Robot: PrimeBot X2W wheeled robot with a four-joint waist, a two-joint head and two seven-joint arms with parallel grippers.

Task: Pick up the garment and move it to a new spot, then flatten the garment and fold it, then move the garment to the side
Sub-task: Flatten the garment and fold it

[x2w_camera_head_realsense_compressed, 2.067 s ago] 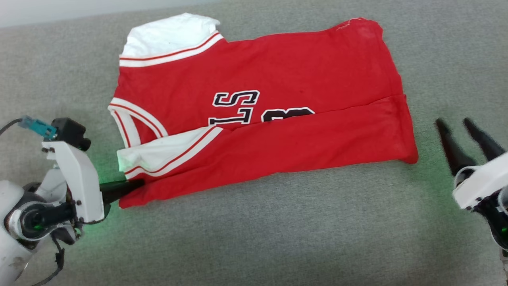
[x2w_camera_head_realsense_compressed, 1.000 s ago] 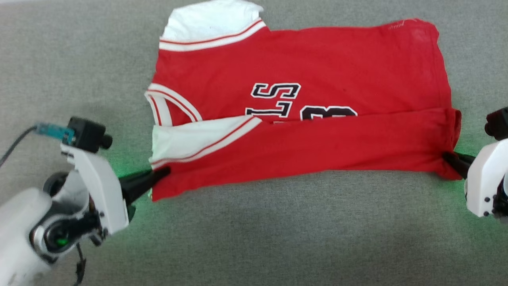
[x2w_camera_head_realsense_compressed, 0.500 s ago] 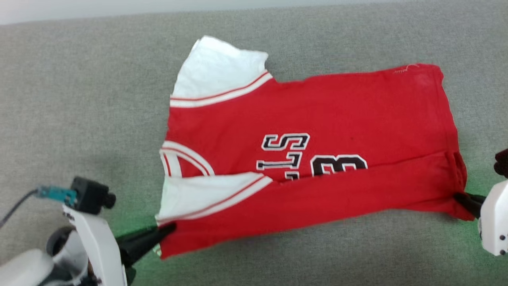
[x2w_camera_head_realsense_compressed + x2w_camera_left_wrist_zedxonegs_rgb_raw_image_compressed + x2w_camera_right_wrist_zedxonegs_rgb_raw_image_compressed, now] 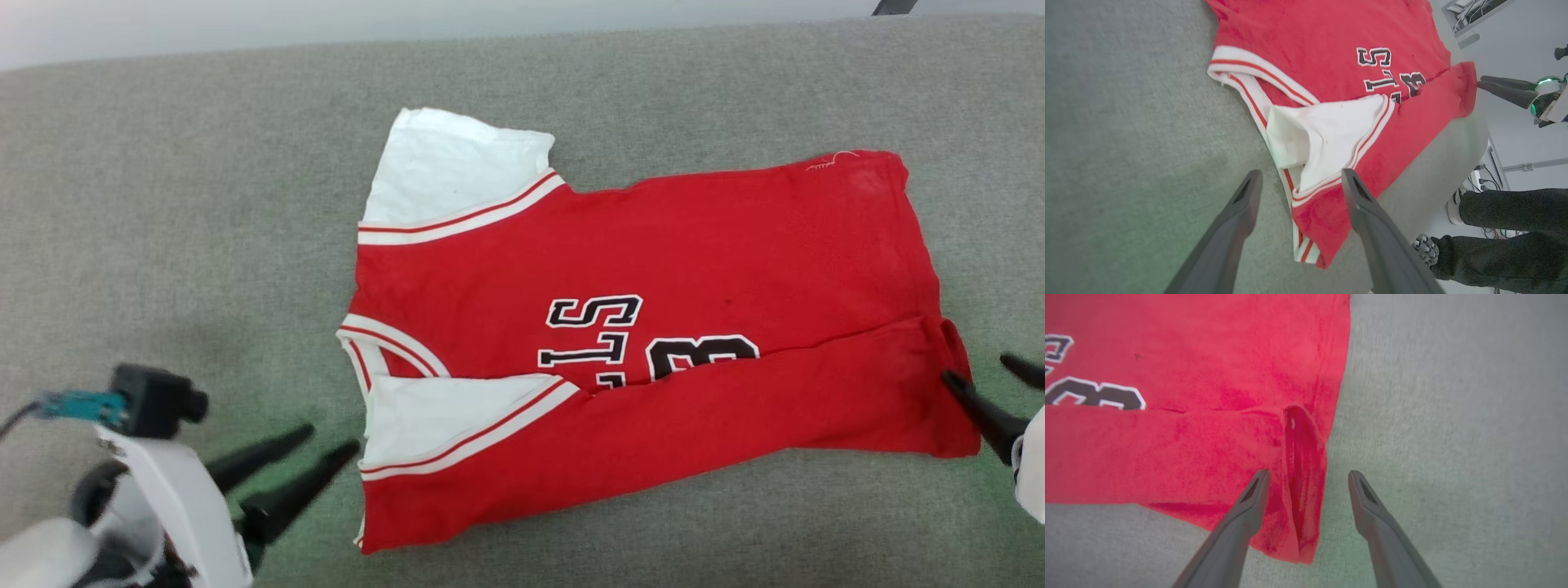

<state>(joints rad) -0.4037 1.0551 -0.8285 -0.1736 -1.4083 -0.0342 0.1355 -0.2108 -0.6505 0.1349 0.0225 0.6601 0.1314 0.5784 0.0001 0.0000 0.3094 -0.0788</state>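
Observation:
The garment, a red T-shirt with white sleeves and black lettering, lies flat on the grey surface with its collar to the left. Its near long edge is folded over the body and covers part of the print. My left gripper stands open just left of the folded sleeve corner, with its fingers astride that corner and not touching it. My right gripper is open at the hem's near corner, which lies loose between its fingers. It also shows as the right gripper beyond the hem.
The grey cloth-covered table spreads wide on all sides of the shirt. Its far edge runs along the top of the head view. Past the near edge, a person's dark-trousered legs and a shoe stand beside cables on the floor.
Both grippers were shut on the garment's near corners; both have opened and let go, drawing back slightly. The folded edge now rests on the shirt. The head camera has also shifted.

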